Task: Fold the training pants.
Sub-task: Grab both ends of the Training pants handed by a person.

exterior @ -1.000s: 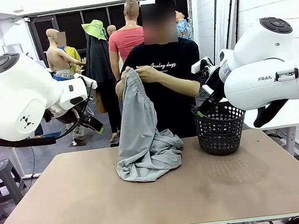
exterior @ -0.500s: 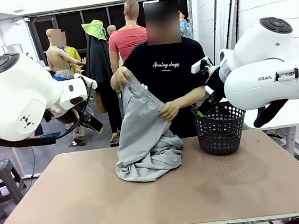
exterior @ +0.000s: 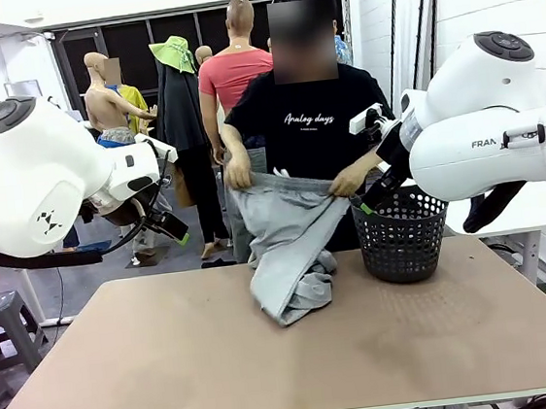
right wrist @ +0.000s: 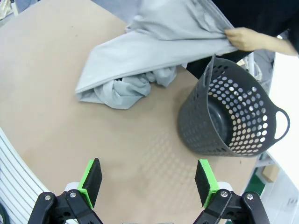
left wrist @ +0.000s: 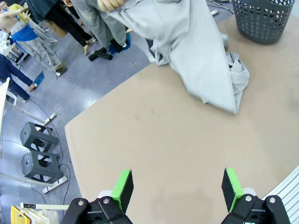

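A person behind the table holds the light grey training pants (exterior: 286, 232) up by the waistband with both hands, one hand (exterior: 239, 176) at each end. The legs hang down and bunch on the tabletop (exterior: 302, 294). The pants also appear in the left wrist view (left wrist: 191, 51) and the right wrist view (right wrist: 145, 51). My left gripper (left wrist: 176, 186) hovers open above bare table, well short of the pants. My right gripper (right wrist: 148, 179) is open too, above the table near the basket, with nothing between its fingers.
A black mesh basket (exterior: 401, 235) stands on the table's far right, close beside the pants (right wrist: 233, 121). The tan table (exterior: 270, 361) has free room in front and to the left. Grey stools (left wrist: 39, 154) stand on the floor off the table's left.
The person has spread the waistband wide between both hands and lifted the pants, so less fabric lies heaped on the table. Neither arm has moved.
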Controlling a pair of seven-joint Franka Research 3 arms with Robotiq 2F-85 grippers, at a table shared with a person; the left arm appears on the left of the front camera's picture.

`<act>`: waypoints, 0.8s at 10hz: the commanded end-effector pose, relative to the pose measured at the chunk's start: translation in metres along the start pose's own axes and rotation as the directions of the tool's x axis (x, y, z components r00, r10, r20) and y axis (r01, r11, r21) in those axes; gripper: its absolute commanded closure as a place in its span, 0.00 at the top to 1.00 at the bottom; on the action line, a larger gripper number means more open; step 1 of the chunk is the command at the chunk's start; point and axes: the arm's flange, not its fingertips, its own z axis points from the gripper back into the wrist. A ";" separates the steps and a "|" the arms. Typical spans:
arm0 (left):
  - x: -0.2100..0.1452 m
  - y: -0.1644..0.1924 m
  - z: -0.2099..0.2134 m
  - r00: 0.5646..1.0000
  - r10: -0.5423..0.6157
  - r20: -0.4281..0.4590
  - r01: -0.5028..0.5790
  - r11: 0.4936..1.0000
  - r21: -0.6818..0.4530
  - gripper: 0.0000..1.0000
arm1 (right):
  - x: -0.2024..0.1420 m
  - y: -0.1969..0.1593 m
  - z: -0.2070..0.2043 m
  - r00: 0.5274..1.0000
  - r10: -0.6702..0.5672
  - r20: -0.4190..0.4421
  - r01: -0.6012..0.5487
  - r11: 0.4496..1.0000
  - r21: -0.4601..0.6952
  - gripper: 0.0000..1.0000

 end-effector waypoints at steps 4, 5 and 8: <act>0.000 0.001 0.000 1.000 -0.009 -0.001 0.009 1.000 0.002 1.00 | 0.001 0.000 -0.001 1.000 -0.006 0.007 0.006 1.000 -0.001 1.00; 0.000 0.001 0.000 1.000 -0.009 -0.001 0.009 1.000 0.002 1.00 | 0.001 0.000 -0.001 1.000 -0.006 0.007 0.006 1.000 -0.001 1.00; 0.000 0.001 0.000 1.000 -0.009 -0.001 0.009 1.000 0.002 1.00 | 0.001 0.000 -0.001 1.000 -0.006 0.007 0.006 1.000 -0.001 1.00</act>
